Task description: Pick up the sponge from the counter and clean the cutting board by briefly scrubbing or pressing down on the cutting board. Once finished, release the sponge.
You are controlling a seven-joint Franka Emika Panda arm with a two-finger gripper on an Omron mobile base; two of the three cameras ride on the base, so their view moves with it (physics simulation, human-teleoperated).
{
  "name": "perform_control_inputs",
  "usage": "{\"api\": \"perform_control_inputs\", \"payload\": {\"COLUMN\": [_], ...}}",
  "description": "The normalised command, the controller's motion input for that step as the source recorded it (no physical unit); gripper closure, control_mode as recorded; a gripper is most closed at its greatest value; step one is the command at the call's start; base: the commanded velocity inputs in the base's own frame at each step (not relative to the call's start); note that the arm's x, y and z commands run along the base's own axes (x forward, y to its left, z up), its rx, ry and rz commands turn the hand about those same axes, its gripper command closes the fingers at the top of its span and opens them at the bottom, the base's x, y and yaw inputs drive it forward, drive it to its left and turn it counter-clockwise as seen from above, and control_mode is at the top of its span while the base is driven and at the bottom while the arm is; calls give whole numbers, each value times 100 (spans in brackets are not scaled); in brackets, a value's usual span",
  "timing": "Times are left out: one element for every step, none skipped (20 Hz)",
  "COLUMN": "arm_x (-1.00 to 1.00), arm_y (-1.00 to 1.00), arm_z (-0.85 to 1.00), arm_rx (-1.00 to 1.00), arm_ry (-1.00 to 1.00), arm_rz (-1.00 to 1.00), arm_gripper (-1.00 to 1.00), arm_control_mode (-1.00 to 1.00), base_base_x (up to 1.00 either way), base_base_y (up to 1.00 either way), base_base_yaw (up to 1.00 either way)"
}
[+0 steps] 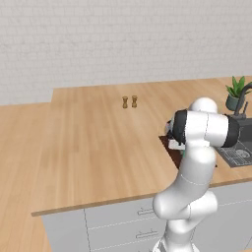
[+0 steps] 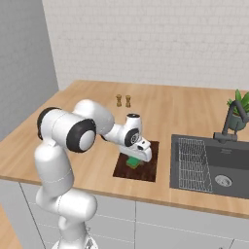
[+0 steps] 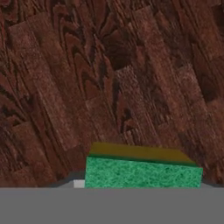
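Observation:
The dark reddish-brown cutting board [image 2: 147, 171] lies on the light wood counter [image 2: 82, 121], just left of the sink. My gripper [image 2: 135, 159] points down over the board's middle, shut on the green sponge [image 2: 133, 162], which rests low on or just above the board. In the hand view the sponge [image 3: 142, 173] sits at the bottom edge, green face toward the camera with its yellowish side on top, and the board's wood grain [image 3: 109, 74] lies close behind it. In the left base view my arm hides most of the board [image 1: 170, 149].
A dark sink [image 2: 214, 168] with a wire rack and a faucet [image 2: 226, 124] lies right of the board. A potted plant [image 2: 240, 115] stands behind it. Two small shakers [image 2: 123, 100] stand farther back. The counter's front edge runs just below the board.

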Motion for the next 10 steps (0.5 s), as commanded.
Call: {"api": "perform_control_inputs", "payload": {"arm_x": [0,0,0,0,0,0,1,0,0,0], "arm_y": [70,79,86,84,77,73,61,45,32,26], "arm_z": [-19,0,4,19,27,26,0,-2,-35,-63], "arm_rx": [0,0,0,0,0,0,0,0,0,-1], "arm_ry": [0,0,0,0,0,0,0,0,0,0], "arm_rz": [5,2,0,0,0,0,0,0,0,0], "arm_gripper": [100,100,100,100,100,100,100,100,100,100], "arm_control_mode": [-100,-100,-100,-100,-100,-100,-100,-100,-100,-100], "base_base_x": [0,0,0,0,0,0,0,0,0,0], "base_base_y": [0,0,0,0,0,0,0,0,0,0], "base_base_yaw": [0,0,0,0,0,0,0,0,0,0]}}
